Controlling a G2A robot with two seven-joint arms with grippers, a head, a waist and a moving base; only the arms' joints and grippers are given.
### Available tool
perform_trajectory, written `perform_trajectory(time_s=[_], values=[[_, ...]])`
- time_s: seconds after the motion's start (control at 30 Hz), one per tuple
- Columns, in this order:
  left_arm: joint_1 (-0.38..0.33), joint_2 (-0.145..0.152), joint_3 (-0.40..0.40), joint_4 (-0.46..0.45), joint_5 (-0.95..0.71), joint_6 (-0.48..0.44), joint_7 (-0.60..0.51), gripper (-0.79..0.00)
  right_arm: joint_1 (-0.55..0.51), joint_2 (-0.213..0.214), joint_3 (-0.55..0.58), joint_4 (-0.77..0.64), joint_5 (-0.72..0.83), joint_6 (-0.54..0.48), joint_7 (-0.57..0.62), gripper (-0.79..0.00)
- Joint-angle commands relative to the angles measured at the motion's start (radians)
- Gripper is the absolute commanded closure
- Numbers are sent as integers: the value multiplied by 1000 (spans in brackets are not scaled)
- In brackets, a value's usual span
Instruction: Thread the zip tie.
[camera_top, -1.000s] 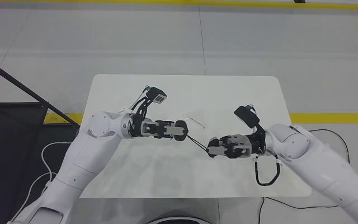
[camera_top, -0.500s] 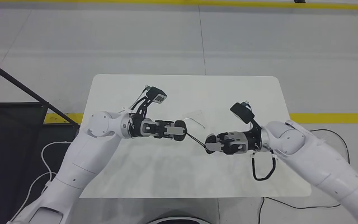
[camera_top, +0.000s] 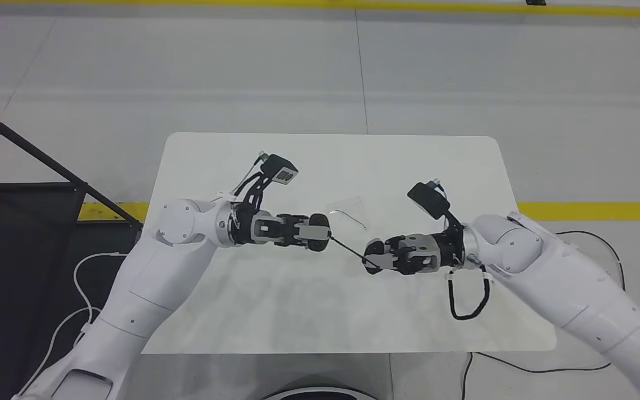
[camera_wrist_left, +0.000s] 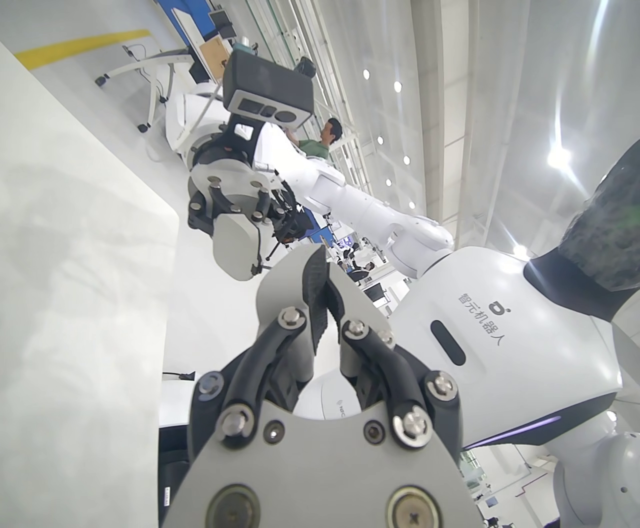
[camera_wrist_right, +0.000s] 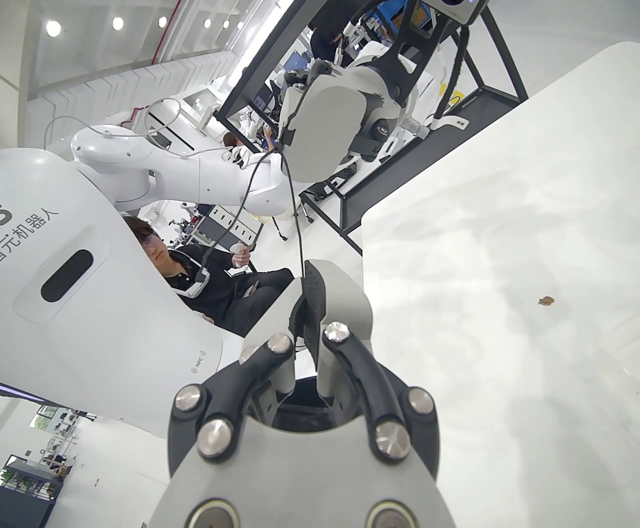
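- Currently the zip tie (camera_top: 349, 250) is a thin black strip, bent back at the left gripper, strung in the air between the two grippers over the middle of the table (camera_top: 430, 170).
- In the right wrist view one strand of the strip (camera_wrist_right: 298, 230) runs as a fine dark line with a slight bow, from the other arm's fingers down into this arm's fingertips.
- Right gripper (camera_wrist_right: 306, 280): fingers pressed together, ribbed pads clamped on one end of the tie, which enters right at the tips.
- Left gripper (camera_wrist_left: 320, 262): fingers together, pads meeting at the tips. The right wrist view has the tie's bend at these tips (camera_top: 322, 233). The strip itself is too thin to make out between the pads in the left wrist view.
- The grippers face each other tip to tip, near but apart, with the tie spanning the gap at a diagonal in the top view.
- A small clear plastic piece with a thin curved line on it lies flat on the table just beyond the gap between the grippers, touching neither.
- Small brown speck (camera_wrist_right: 546, 300) on the tabletop, well apart from the tie.
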Motion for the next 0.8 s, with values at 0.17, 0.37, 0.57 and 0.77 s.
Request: perform_trajectory(time_s=[0.17, 0.37, 0.57, 0.77], values=[[0, 0, -6, 10, -2, -8, 8, 0, -19, 17, 34, -25, 4, 0, 0, 0], [-3, -1, -4, 18, 0, -11, 11, 0, -60, 41, 84, -57, -7, 0, 0, 0], [-5, -1, -4, 25, 2, -16, 16, 0, -106, 62, 140, -88, -11, 0, 0, 0], [-2, 0, -11, 28, 3, -22, 22, 0, -156, 83, 203, -118, -16, 0, 0, 0]])
